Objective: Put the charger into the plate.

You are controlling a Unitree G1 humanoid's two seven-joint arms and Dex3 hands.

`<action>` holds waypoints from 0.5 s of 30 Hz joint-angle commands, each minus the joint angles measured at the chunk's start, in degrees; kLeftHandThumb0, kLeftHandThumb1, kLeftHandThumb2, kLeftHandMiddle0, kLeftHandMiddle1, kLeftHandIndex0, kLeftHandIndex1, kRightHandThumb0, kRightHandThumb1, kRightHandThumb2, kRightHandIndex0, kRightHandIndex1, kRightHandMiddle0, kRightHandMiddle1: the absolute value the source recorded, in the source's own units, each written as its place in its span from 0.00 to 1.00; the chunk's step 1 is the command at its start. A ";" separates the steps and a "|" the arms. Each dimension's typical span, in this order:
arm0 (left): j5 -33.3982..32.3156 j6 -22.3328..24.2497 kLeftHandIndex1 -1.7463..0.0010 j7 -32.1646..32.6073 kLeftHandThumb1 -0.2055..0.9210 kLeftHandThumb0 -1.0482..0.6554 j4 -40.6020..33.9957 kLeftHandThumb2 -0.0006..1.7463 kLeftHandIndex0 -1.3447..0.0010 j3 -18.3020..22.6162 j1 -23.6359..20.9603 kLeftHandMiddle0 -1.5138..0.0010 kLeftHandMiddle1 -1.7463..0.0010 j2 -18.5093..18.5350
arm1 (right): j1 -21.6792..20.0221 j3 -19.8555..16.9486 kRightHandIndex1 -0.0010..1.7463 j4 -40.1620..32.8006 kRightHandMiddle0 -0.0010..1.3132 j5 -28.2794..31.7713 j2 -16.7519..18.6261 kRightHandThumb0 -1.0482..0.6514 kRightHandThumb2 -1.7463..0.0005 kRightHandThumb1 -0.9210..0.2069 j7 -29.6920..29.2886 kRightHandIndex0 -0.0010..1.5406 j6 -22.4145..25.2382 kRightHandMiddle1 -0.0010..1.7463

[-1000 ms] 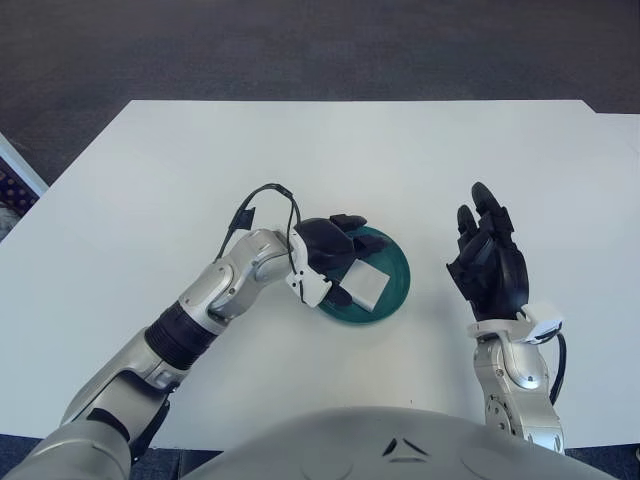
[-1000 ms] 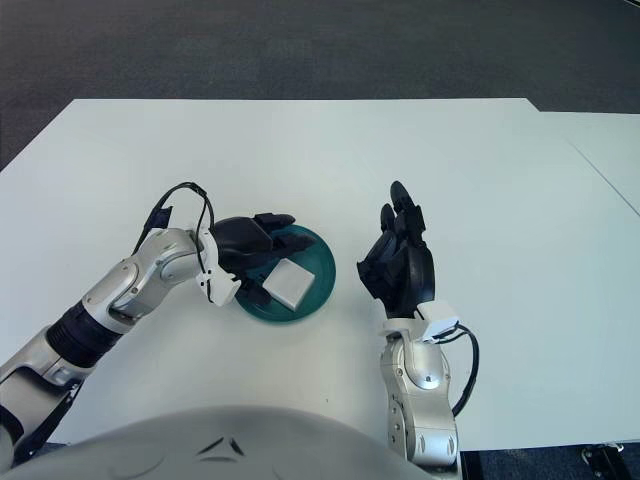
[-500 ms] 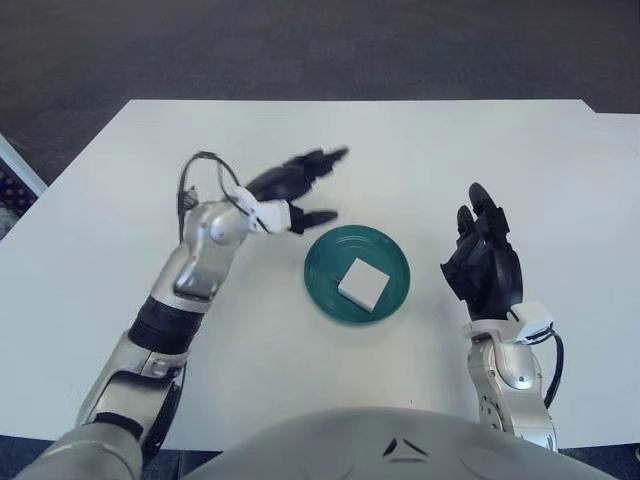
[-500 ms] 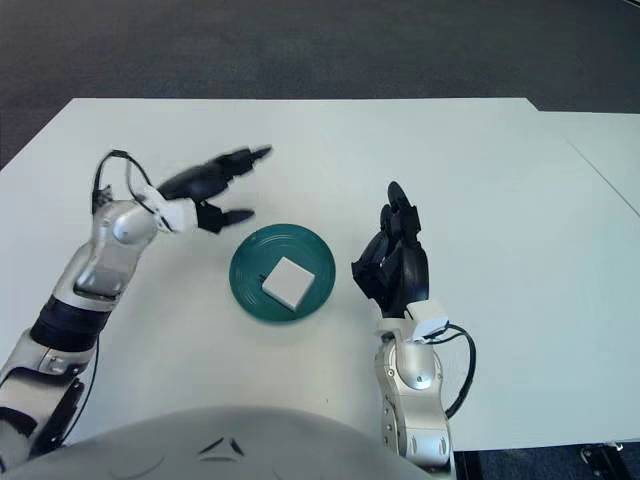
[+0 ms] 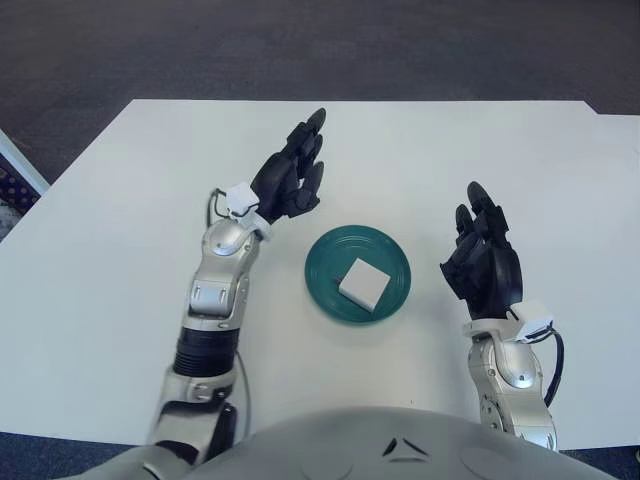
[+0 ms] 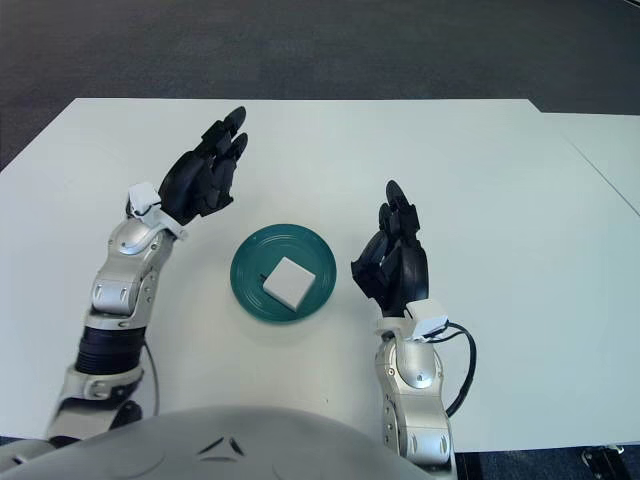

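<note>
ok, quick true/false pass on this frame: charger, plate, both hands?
1. The charger lies inside the plate. True.
2. The left hand grips the charger. False: it is raised to the left of the plate, fingers extended, holding nothing.
3. The plate is green. True.
4. The right hand covers the plate. False: it shows to the right of the plate, apart from it, open.
5. The charger is black. False: it is white.
</note>
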 commanded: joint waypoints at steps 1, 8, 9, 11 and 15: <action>-2.79 -1.52 1.00 3.39 1.00 0.00 -0.48 0.46 1.00 2.07 2.34 1.00 1.00 -2.05 | -0.63 0.27 0.00 0.45 0.00 0.37 0.16 0.03 0.39 0.00 0.19 0.04 0.34 0.12; -8.80 -5.58 1.00 3.19 1.00 0.00 -0.07 0.46 1.00 4.12 6.93 1.00 1.00 -3.40 | -0.96 0.90 0.00 1.49 0.00 0.26 0.39 0.03 0.40 0.00 0.16 0.03 0.30 0.11; -8.99 -5.86 1.00 3.59 1.00 0.00 0.16 0.46 1.00 4.20 7.28 1.00 1.00 -3.44 | -1.11 1.11 0.00 1.78 0.00 0.21 0.41 0.03 0.40 0.00 0.22 0.03 0.25 0.11; -9.33 -6.25 1.00 3.90 1.00 0.00 0.62 0.46 1.00 4.48 8.07 1.00 1.00 -3.30 | -1.31 1.43 0.00 2.12 0.00 0.03 0.37 0.03 0.41 0.00 0.30 0.03 0.22 0.10; -9.00 -6.31 1.00 5.36 1.00 0.00 2.04 0.47 1.00 4.57 9.39 1.00 1.00 -3.32 | -1.78 1.75 0.00 2.87 0.00 0.02 0.17 0.03 0.41 0.00 0.48 0.02 0.35 0.09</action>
